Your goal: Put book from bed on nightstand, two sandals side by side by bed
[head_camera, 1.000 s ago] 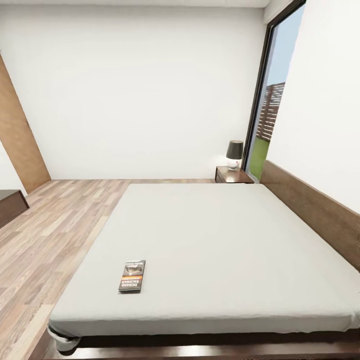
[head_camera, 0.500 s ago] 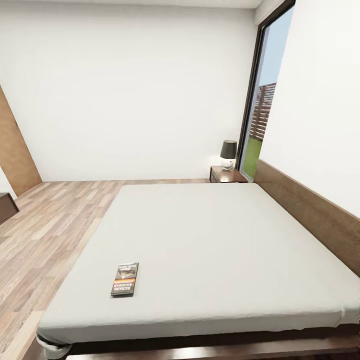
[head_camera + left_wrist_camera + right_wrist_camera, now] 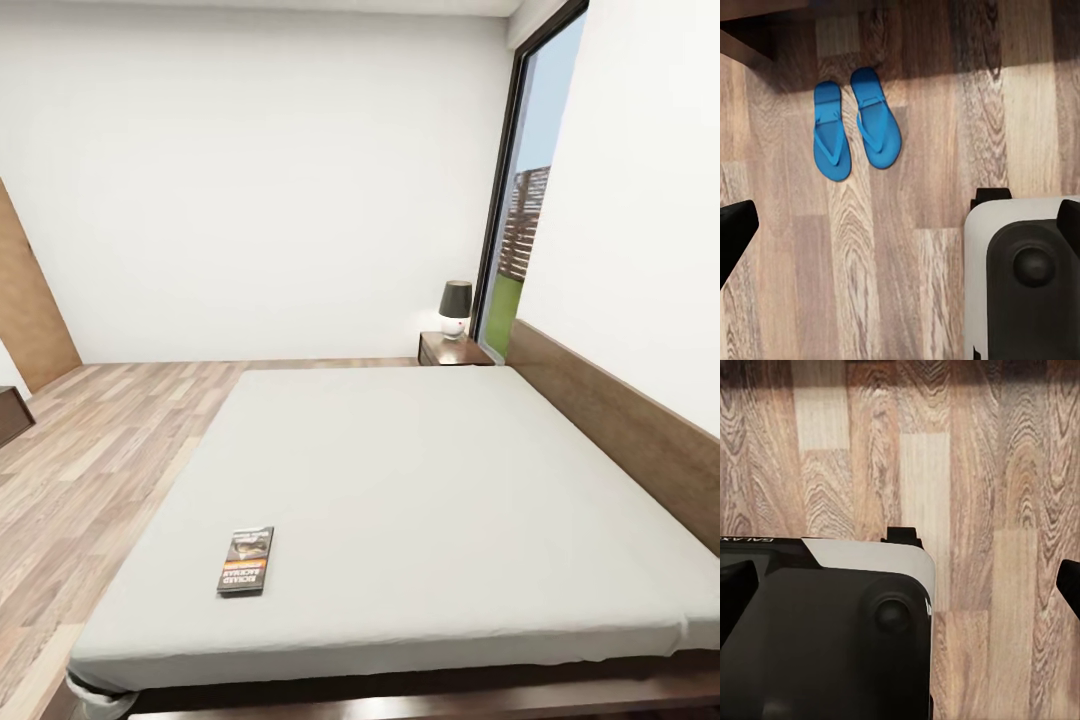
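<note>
Because the thin dark paperback book lies flat on the pale mattress bed, an open-fingered, empty tool may slide it.

Before me, the thin dark paperback book lies on the large pale-mattressed bed's near left; the dark wooden nightstand stands behind its far corner, and two blue flip-flop sandals lie together on the wood-plank floor.

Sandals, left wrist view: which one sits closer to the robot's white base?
The longer-looking sandal, toe angled toward the white base. The other sandal lies on its far side, touching or nearly touching it.
</note>
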{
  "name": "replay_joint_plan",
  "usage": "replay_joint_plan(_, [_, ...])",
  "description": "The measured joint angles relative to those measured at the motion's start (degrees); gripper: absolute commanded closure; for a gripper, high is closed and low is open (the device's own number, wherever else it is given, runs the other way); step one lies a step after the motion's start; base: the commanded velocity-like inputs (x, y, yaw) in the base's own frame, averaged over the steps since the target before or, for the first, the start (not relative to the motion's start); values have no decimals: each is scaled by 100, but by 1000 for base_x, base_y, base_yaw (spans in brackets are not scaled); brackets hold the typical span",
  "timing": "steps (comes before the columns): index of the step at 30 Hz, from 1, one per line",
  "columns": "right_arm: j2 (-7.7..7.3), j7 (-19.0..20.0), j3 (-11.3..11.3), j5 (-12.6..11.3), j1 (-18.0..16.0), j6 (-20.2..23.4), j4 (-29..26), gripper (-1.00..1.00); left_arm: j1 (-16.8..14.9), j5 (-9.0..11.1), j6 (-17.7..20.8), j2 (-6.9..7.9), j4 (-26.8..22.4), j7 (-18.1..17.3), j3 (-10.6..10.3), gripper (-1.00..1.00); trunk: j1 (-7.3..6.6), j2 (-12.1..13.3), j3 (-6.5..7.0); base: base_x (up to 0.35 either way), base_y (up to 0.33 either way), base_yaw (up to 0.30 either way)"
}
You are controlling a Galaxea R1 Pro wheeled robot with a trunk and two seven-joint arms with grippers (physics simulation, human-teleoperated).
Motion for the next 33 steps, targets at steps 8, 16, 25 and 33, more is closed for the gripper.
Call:
replay_joint_plan(8, [0, 2, 0, -1, 0, 0, 0, -100, 0, 3, 0, 0, 0, 0, 0, -100, 0, 0, 0, 11, -2, -1])
replay_joint_plan(16, [0, 1, 0, 0, 0, 0, 0, -100, 2, 7, -11, 5, 2, 0, 0, -100, -2, -1, 0, 142, 50, 0])
replay_joint_plan(25, [0, 0, -1, 0, 0, 0, 0, -100, 0, 7, -23, 1, 2, 0, 0, -100, 0, 0, 0, 66, 20, 0])
replay_joint_plan(33, [0, -1, 0, 4, 0, 0, 0, -100, 0, 7, -25, 0, 2, 0, 0, -100, 0, 0, 0, 34, -58, 0])
